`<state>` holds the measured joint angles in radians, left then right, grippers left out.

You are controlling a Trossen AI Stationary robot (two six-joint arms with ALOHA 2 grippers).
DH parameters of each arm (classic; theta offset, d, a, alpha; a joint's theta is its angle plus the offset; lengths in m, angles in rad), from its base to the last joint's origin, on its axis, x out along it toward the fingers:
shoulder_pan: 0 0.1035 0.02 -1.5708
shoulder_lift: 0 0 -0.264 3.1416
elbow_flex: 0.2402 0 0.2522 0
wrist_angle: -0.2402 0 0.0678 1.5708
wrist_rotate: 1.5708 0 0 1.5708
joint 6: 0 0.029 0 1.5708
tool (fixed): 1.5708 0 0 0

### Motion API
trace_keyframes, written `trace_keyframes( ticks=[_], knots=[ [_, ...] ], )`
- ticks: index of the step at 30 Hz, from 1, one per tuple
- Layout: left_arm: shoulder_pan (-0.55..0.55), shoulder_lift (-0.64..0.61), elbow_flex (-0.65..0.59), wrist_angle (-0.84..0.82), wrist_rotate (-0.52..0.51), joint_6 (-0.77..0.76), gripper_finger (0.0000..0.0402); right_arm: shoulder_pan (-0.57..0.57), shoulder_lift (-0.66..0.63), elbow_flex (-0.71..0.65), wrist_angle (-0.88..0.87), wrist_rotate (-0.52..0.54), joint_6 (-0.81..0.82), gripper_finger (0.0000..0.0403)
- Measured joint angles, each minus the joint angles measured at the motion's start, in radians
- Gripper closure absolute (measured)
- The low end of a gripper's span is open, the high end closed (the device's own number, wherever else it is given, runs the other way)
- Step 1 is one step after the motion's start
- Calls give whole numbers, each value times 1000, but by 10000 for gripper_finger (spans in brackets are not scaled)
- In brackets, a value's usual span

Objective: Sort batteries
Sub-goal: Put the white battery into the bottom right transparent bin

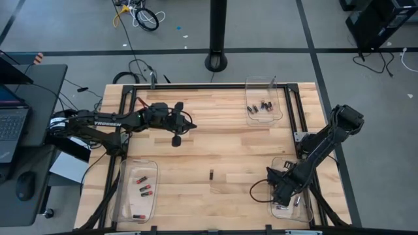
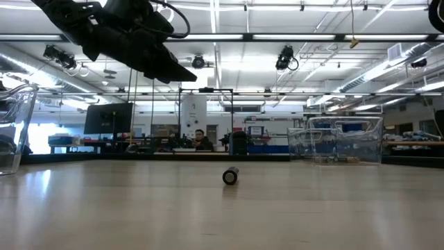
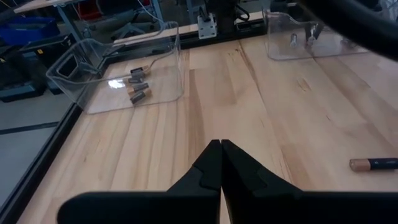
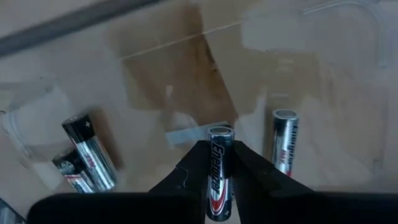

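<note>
right gripper (image 4: 220,163) pinches a silver-black cylindrical battery (image 4: 219,180) over the clear plastic tray at 4 o'clock (image 1: 281,162), three cells inside | left gripper (image 3: 221,163) closed, empty | lone dark battery (image 1: 211,174) mid-table

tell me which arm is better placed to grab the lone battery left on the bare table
Left. Its tool hangs shut and empty above the table, while the right tool is down in a tray, shut on a battery. The lone battery lies between them.
</note>
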<state>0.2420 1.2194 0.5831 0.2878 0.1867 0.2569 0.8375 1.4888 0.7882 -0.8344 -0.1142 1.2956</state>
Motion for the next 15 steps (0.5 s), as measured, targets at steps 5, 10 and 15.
trace_keyframes(
  ticks=[5,10,15],
  knots=[
    [0,0,0,-26,0,0,391,20,-3,-18,15,12,22,332],
    [0,0,0,-32,0,-2,391,20,2,-4,-11,13,41,298],
    [0,0,0,-31,-1,-2,391,20,0,61,-105,16,63,267]
  ],
)
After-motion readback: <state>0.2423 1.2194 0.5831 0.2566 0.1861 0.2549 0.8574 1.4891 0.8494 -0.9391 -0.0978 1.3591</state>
